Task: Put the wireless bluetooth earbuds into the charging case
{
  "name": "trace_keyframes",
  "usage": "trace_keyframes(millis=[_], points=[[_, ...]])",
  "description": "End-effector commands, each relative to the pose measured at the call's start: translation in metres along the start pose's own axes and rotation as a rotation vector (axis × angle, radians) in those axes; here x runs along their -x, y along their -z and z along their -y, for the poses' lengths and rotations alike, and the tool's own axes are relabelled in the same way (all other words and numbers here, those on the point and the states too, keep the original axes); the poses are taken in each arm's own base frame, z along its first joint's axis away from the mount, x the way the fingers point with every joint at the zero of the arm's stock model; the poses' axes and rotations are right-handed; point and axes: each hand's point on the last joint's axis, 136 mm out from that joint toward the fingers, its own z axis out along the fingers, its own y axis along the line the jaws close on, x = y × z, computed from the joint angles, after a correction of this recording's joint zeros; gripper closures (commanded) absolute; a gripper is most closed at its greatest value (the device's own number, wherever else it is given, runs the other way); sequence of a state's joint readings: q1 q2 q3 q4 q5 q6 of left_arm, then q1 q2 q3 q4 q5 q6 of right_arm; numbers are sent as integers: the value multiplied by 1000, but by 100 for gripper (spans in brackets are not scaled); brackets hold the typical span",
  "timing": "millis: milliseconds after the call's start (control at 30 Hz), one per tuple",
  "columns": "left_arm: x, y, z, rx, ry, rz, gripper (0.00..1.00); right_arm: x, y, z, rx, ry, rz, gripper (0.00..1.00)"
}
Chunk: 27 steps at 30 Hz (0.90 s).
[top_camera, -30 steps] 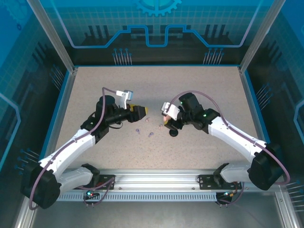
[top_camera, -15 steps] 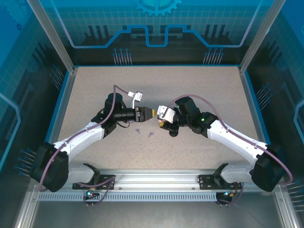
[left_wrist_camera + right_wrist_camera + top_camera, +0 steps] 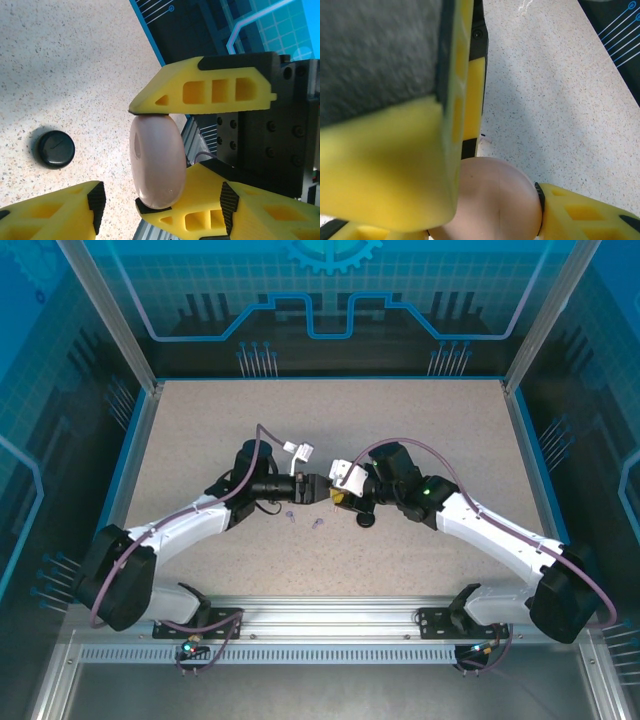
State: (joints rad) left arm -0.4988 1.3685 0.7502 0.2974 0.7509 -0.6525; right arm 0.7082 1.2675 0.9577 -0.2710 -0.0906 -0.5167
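My right gripper (image 3: 340, 497) is shut on a pale pink round charging case (image 3: 156, 162), held on edge between its yellow fingers (image 3: 200, 90) above the table. The same pink case (image 3: 492, 200) sits between that gripper's pads in the right wrist view. My left gripper (image 3: 321, 488) faces it tip to tip and stands open, its fingertips (image 3: 96, 200) on either side of the case with gaps. Two tiny lilac earbuds (image 3: 290, 514) (image 3: 316, 524) lie on the table just in front of the grippers. The case looks shut, and no bud is in either gripper.
A black round disc case (image 3: 365, 520) lies on the speckled table (image 3: 200, 420) under the right wrist, also seen as a black disc (image 3: 56, 149) in the left wrist view. Blue walls and metal posts ring the table.
My left gripper has swung right and forward until it meets the right gripper. The right gripper has shifted slightly left, still holding the pink case.
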Motion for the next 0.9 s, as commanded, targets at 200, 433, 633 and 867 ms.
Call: trace_keyframes(millis=[200, 433, 633, 867], points=[[7, -8, 14, -45, -36, -19, 44, 31, 10, 0, -1, 31, 99, 50], [5, -11, 13, -49, -34, -24, 49, 31, 7, 0, -7, 31, 92, 50], [1, -12, 14, -53, -35, -44, 54, 33, 4, 5, -21, 26, 83, 50], [0, -12, 15, -57, -44, -52, 66, 35, 3, 10, -32, 17, 70, 49]])
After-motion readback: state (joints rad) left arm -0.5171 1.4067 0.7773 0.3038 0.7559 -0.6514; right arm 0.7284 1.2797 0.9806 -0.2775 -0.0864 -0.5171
